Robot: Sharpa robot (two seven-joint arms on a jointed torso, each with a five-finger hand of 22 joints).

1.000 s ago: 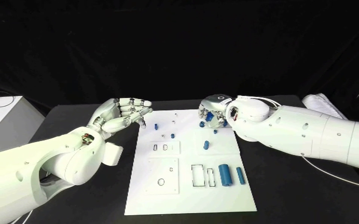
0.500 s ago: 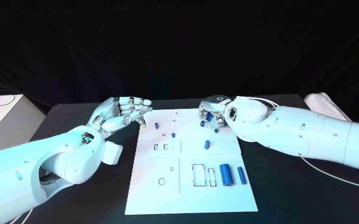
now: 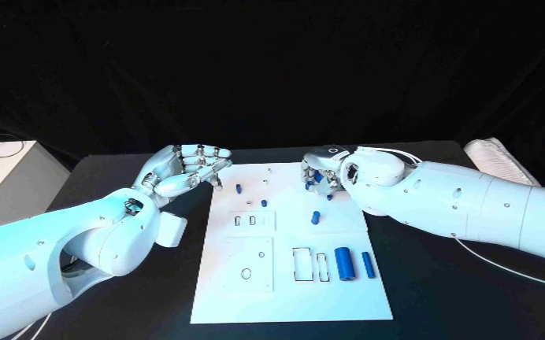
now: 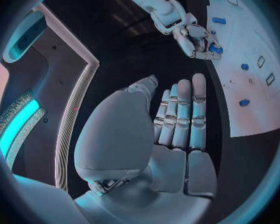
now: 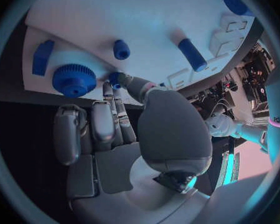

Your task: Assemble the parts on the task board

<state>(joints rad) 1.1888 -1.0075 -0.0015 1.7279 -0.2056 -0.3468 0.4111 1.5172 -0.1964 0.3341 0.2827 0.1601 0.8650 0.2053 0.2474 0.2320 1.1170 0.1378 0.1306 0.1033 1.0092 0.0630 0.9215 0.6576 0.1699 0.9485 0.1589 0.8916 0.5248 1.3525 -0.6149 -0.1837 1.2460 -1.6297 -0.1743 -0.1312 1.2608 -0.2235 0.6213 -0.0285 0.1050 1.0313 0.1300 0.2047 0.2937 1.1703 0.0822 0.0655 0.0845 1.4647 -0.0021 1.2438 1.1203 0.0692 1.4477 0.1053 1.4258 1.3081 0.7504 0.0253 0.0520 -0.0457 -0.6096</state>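
1. Two hands are over the far end of the task board (image 3: 290, 293): the left hand (image 3: 187, 168) hangs just off the board's far corner on its own side, fingers curled in beside each other and nothing in them.
2. One hand, the right hand (image 3: 323, 173), is lowered onto the board's far edge; its fingertips (image 5: 117, 79) close on a small blue peg (image 5: 114, 78), pinched there against the thumb.
3. Just beside that pinch lie one blue gear (image 5: 74, 79) and one blue block (image 5: 43, 56), both near the board's edge under the right hand.
4. Two more blue pegs lie between the hands: a short peg (image 3: 239, 189) nearer the left hand and a stub (image 3: 264, 202) a little towards the robot.
5. One upright pin (image 3: 315, 217) stands towards the robot from the right hand.
6. Two blue cylinders, a thick cylinder (image 3: 344, 264) and a thin cylinder (image 3: 368, 264), lie side by side well towards the robot from the right hand.
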